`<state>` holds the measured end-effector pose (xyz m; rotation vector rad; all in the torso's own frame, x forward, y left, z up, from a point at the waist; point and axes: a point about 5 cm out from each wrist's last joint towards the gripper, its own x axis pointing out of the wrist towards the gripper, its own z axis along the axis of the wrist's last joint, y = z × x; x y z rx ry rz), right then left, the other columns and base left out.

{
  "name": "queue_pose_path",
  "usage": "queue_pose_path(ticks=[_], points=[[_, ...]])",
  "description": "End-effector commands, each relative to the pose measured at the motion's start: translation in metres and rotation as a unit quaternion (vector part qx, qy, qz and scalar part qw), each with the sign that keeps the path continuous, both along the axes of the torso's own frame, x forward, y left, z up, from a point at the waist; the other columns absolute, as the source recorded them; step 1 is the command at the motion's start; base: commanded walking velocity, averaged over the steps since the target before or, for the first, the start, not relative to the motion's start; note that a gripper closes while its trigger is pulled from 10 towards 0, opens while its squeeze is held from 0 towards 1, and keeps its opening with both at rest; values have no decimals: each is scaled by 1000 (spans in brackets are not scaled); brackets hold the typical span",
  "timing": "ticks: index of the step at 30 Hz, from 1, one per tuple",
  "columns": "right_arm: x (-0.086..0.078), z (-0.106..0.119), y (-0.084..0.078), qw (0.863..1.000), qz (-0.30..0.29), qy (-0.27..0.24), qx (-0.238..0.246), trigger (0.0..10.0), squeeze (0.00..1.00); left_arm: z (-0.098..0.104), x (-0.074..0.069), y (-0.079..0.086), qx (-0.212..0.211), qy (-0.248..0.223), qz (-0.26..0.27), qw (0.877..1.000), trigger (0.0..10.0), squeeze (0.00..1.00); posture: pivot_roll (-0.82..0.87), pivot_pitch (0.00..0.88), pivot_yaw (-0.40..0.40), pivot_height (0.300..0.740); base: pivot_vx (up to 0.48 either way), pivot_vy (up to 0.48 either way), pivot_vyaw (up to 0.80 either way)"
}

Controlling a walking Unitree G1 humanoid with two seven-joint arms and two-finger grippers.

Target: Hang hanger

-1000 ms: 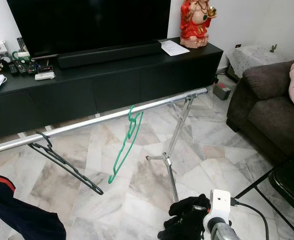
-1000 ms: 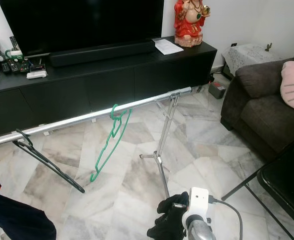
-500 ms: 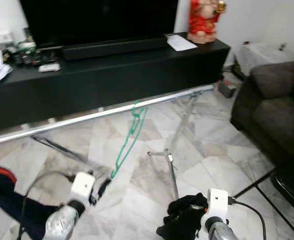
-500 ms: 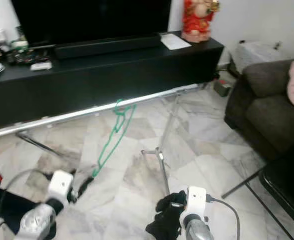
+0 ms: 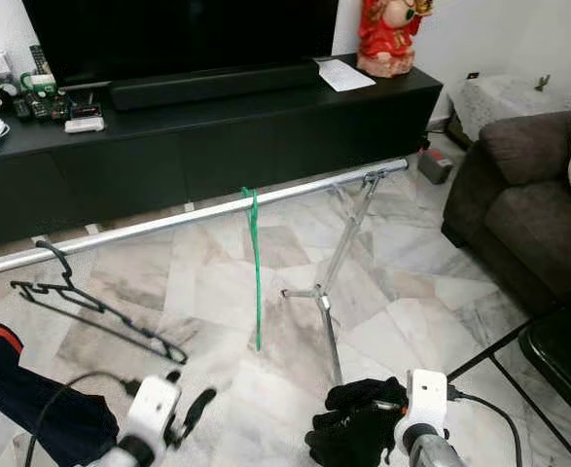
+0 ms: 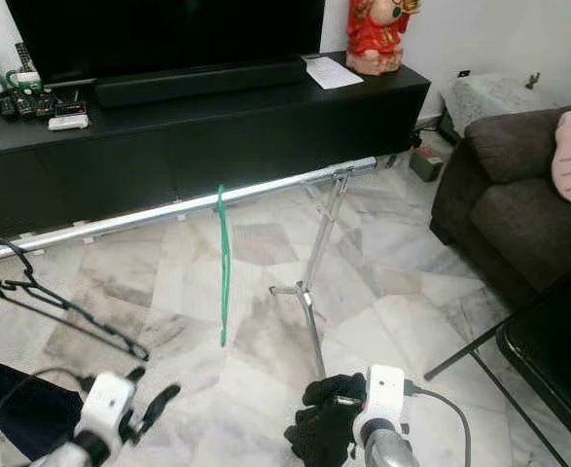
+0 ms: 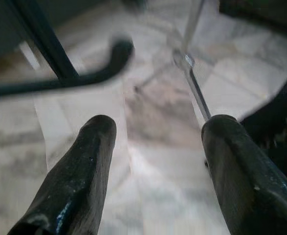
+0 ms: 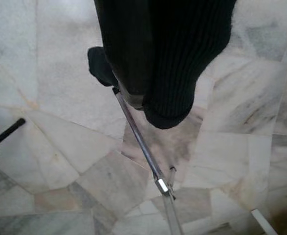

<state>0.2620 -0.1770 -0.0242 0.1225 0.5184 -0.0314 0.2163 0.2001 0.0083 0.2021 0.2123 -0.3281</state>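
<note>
Low at the near left of the head views, the left gripper (image 5: 190,413) is sitting high above the marble floor (image 5: 217,282) with its two black fingers (image 7: 79,171) spread wide apart and nothing between them. Ahead of it and further to the left, the black hanger (image 5: 90,311) is lying well off the fingertips — hook end pointing up toward the silver rail (image 5: 197,219), long bar running diagonally, its near rounded end being the part closest to the gripper. The hook seems to be sitting just under the rail at the left; whether it is actually resting on it I cannot tell. In the left wrist view that rounded end (image 7: 109,63) is showing blurred just beyond the open fingers, not between them.

Left arm is clearly the nearer one. The right gripper (image 5: 363,438) is low at the near right, wrapped in a black knit cloth (image 8: 182,58), so I cannot tell how its fingers are set.

Black hanger is looking thin and rigid, easy to knock sideways. A green hanger (image 5: 255,268) is already hanging edge-on from the rail — rail stand (image 5: 329,302) just right of it.
</note>
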Motion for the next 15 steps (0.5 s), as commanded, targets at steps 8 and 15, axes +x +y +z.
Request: queue_pose_path(ticks=[8, 15], points=[[-1, -2, 3, 1000, 6, 6, -1, 10000, 0, -5, -15, 8, 15, 42, 0, 999, 10000, 0, -66, 124, -15, 740, 0, 0, 0], [-1, -1, 4, 1000, 7, 4, 0, 10000, 0, -5, -15, 7, 13, 49, 28, 998, 10000, 0, -67, 110, -13, 740, 0, 0, 0]])
